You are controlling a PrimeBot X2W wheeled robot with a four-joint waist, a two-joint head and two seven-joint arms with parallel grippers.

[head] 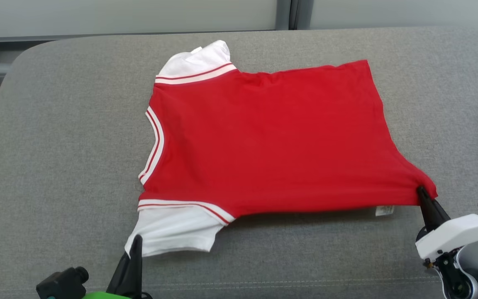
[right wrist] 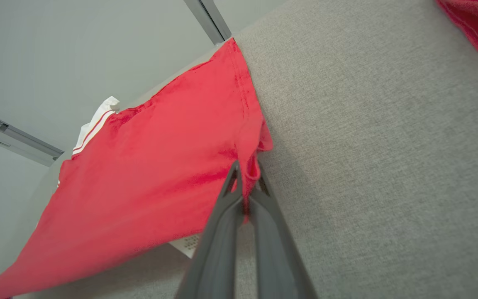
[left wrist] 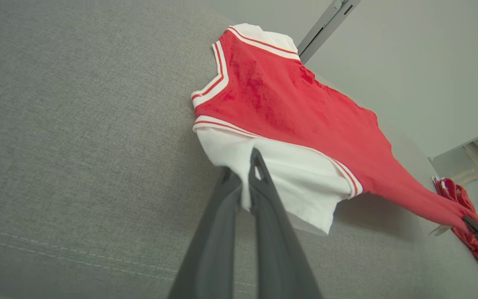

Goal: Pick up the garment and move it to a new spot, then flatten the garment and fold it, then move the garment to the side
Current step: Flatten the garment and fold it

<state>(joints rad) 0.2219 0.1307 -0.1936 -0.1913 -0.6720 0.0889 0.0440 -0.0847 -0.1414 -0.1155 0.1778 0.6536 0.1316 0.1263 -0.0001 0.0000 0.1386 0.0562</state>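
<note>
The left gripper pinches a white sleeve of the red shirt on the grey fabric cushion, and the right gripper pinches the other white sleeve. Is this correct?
No. The right wrist view shows the right gripper pinching the red shirt at its red bottom corner, not a sleeve. The rest stands.

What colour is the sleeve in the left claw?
The sleeve is white, with a red-striped band; best in left wrist view.

Red jersey, white sleeves, striped trim: lies on grey upholstered surface. Near sleeve: edge pinched between closed fingers of left gripper. Far red corner: raised, at right gripper. Second red garment: just behind that corner.
</note>
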